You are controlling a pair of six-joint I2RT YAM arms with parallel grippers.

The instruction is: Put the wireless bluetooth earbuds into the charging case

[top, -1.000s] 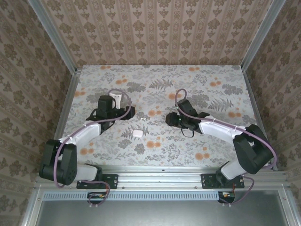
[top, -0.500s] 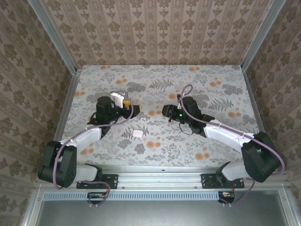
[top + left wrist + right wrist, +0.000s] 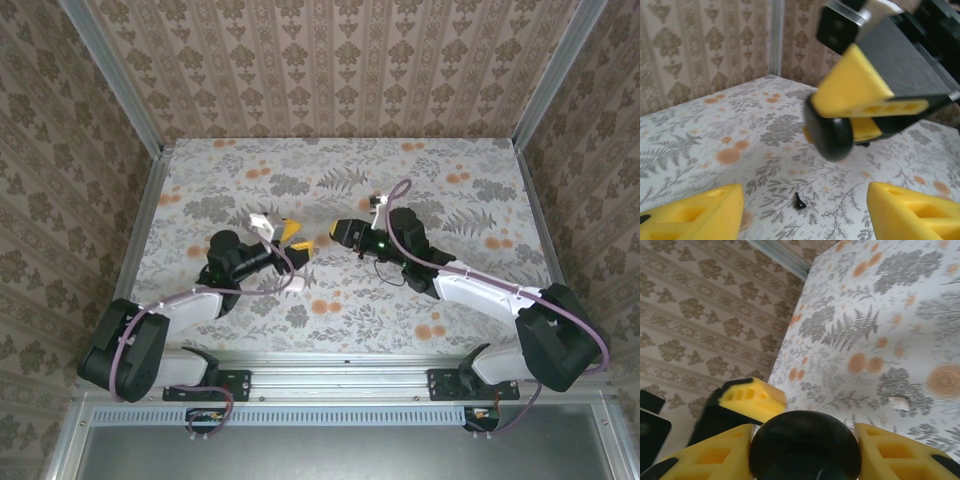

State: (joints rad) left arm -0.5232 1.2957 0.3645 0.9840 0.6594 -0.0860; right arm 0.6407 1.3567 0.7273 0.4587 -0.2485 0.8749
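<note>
Left pincer point(image 3: 294, 237) stands open over the middle of the table point(image 3: 450, 170), its yellow fingers point(image 3: 695, 210) wide apart with nothing between them. On the flowered surface below that gap lies one earbud point(image 3: 799, 201), a tiny black curved speck. Facing it tip to tip, the right pincer point(image 3: 335, 232) is clamped on a glossy black rounded lump point(image 3: 805, 445). There is a small white blob on the table nearby.

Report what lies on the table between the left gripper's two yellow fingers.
A tiny black curved plastic piece, possibly an earbud, lies on the flower-patterned table in the gap between the yellow fingers, touching neither, as the left wrist view shows.
</note>
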